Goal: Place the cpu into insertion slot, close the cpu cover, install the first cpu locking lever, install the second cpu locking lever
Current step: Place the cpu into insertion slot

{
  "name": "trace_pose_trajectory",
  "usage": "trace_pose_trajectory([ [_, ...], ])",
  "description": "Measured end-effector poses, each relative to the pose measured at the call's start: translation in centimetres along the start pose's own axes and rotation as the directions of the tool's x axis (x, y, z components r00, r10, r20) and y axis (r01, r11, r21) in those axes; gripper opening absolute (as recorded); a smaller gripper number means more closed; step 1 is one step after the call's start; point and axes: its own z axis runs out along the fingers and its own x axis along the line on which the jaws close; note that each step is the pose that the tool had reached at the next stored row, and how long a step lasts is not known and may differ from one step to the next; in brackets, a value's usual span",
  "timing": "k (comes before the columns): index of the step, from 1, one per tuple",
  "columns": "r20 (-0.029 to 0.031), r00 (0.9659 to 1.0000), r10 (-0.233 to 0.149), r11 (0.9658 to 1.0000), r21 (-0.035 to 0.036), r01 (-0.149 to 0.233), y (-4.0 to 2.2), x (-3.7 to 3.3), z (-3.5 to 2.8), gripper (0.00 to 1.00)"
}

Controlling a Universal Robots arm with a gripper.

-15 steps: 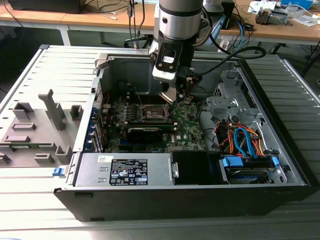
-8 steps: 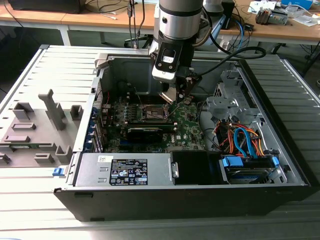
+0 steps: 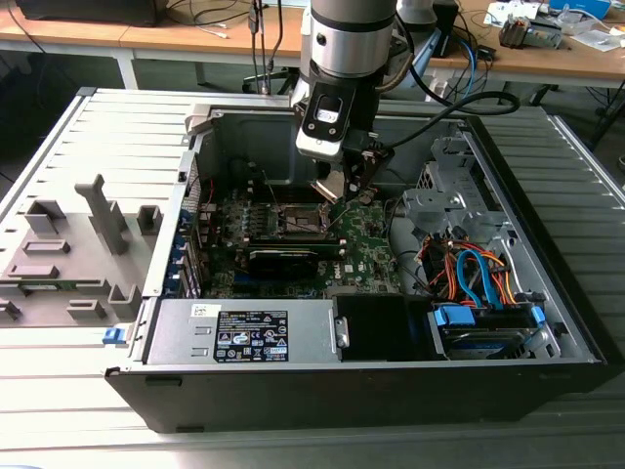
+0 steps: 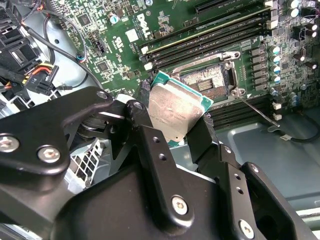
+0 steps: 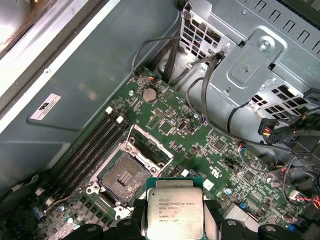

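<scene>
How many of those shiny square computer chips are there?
1. The cpu is pinched in the gripper, near the empty insertion slot. More could be hidden inside the computer case.

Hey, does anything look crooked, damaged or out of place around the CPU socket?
Nothing looks damaged or spilled. The cpu is clamped by its edges in the gripper, held off the board beside the open, empty insertion slot, so it is simply not seated yet.

Silver-grey arm [image 3: 347, 39], blk gripper [image 4: 173, 119] links, silver screws [image 4: 179, 203], blk cable [image 3: 477, 99].
</scene>
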Motion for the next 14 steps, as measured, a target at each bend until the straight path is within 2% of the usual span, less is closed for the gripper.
trace_pose_trajectory([
  [14,0.0013,0.9999,0.015,0.9999,-0.0002,-0.015,0.0,0.0,0.0,0.55],
])
